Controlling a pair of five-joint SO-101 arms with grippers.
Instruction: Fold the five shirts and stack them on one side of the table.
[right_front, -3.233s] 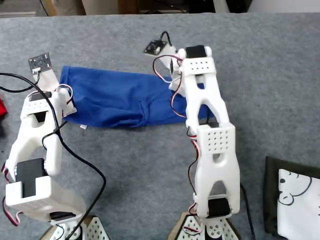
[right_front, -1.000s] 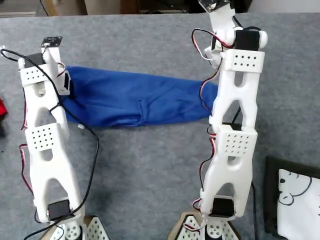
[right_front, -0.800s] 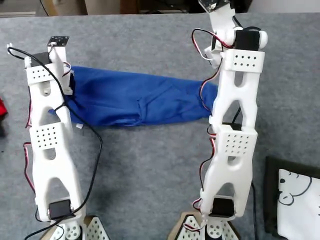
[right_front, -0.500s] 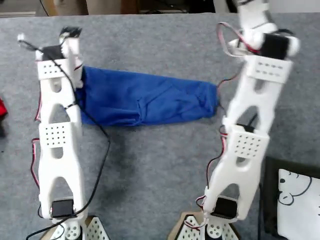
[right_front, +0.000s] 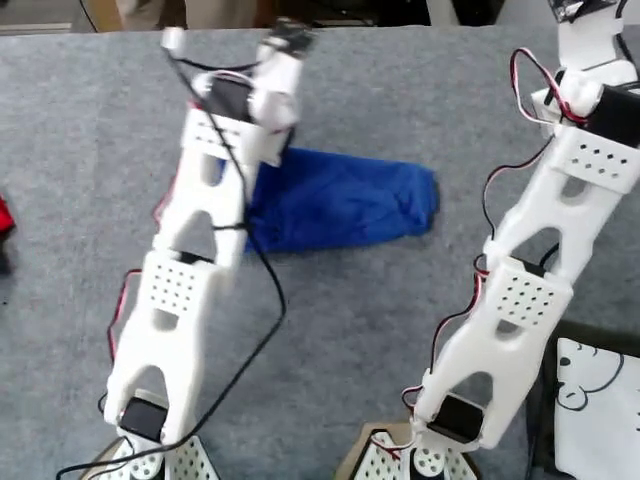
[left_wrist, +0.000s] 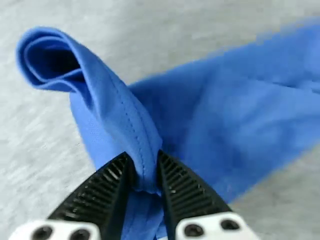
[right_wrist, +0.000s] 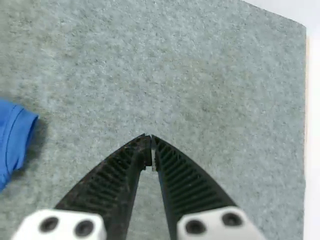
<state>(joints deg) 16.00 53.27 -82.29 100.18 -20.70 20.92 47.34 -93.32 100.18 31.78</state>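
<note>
The blue cloth shirt (right_front: 345, 205) lies bunched on the grey felt-covered desk (right_front: 400, 90), in the middle and toward the far side, between the two white arms. One end of it runs under the left arm (right_front: 215, 190), which leans across the desk above it. The other end is a rounded, free edge that rests flat on the felt.

In the left wrist view, the left end effector (left_wrist: 145, 162) is closed tight on a doubled ridge of the blue shirt (left_wrist: 240, 110). The black ribbed fingers (left_wrist: 112, 175) press the fabric from both sides. Past the fingertips, the held ridge rises off the rest of the cloth and opens into a rolled loop, while the remaining fabric spreads out on the desk behind it.

The right arm (right_front: 560, 200) stretches toward the far right of the desk, apart from the shirt. In the right wrist view, the right end effector (right_wrist: 149, 145) is closed with its tips meeting and nothing between them. It hangs over bare grey felt (right_wrist: 200, 65), and a corner of the blue shirt (right_wrist: 12, 135) lies off to one side, well clear of it.

At the near right corner a white folded cloth with a black cartoon drawing (right_front: 590, 385) lies on a dark surface. A small red object (right_front: 5, 215) shows at the left edge.
</note>
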